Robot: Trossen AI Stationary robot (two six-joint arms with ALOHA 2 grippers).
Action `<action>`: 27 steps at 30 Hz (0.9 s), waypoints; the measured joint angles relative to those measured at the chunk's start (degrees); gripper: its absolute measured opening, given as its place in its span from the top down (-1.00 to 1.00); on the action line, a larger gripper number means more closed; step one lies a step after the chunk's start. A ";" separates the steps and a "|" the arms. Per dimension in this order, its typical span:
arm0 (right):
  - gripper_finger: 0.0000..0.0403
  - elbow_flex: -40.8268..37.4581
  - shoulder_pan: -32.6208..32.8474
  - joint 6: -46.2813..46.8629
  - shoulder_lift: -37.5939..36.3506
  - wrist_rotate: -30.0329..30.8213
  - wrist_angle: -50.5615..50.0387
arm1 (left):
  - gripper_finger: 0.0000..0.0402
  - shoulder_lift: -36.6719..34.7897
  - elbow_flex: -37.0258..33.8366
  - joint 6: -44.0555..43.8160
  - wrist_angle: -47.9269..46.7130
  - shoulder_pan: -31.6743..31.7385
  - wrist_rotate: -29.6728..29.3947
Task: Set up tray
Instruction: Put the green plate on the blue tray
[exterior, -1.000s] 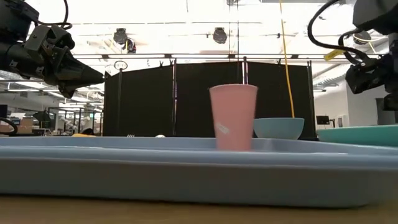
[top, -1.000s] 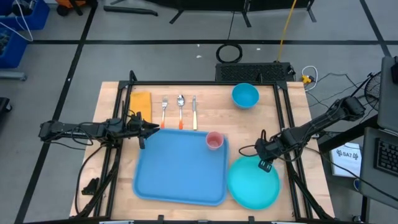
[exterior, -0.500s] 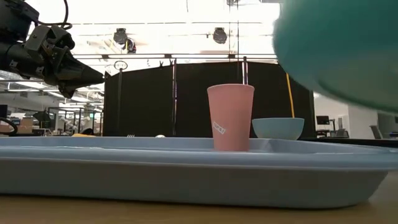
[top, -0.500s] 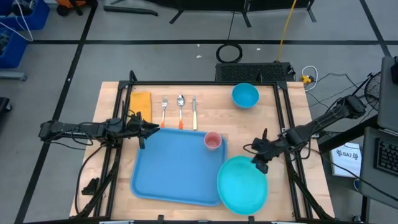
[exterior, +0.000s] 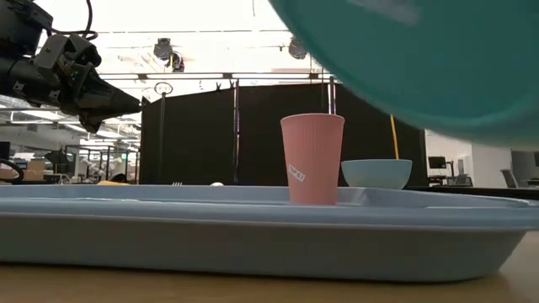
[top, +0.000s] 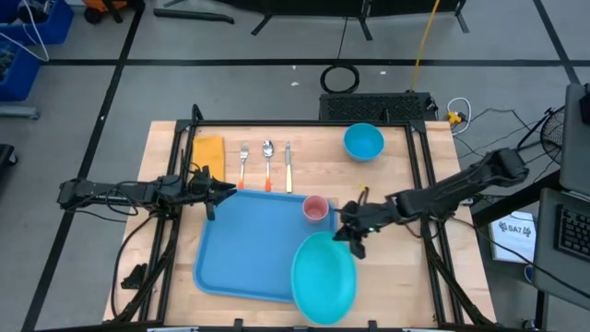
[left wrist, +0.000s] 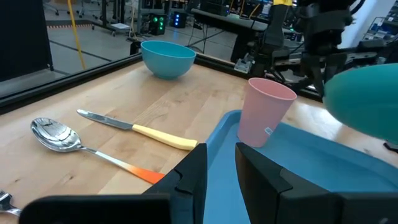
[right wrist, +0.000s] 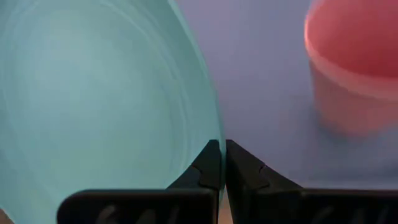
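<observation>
Now over the desk (top: 433,277): right gripper (top: 353,234) out above the near right part of the tray (top: 249,249), jaws pinched tight on the rim of the teal plate (top: 324,277). Plate carried in the air, tilted, half over the tray's near right corner, filling the upper right of the low view (exterior: 421,59). Tray flat on the desk, central, light blue, with the pink cup (top: 315,208) upright in its far right corner. Left gripper (top: 219,191) parked at the tray's far left corner, jaws nearly closed around nothing. Beyond the tray, fork (top: 243,161), spoon (top: 267,159) and knife (top: 288,164) side by side, yellow napkin (top: 209,152) to their left, blue bowl (top: 363,141) far right.
</observation>
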 joint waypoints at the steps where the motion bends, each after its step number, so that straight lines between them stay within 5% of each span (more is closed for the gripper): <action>1: 1.00 1.70 -0.88 -2.13 1.54 -0.92 -0.07 | 0.56 0.00 0.00 0.00 0.00 0.01 0.01; 12: 1.00 12.67 -9.37 -16.04 13.72 -3.71 0.76 | 0.56 0.00 0.00 0.00 -0.05 0.04 0.01; 27: 1.00 17.42 -10.38 -21.68 21.62 -7.06 1.27 | 0.56 0.01 0.00 0.00 -0.09 0.04 0.34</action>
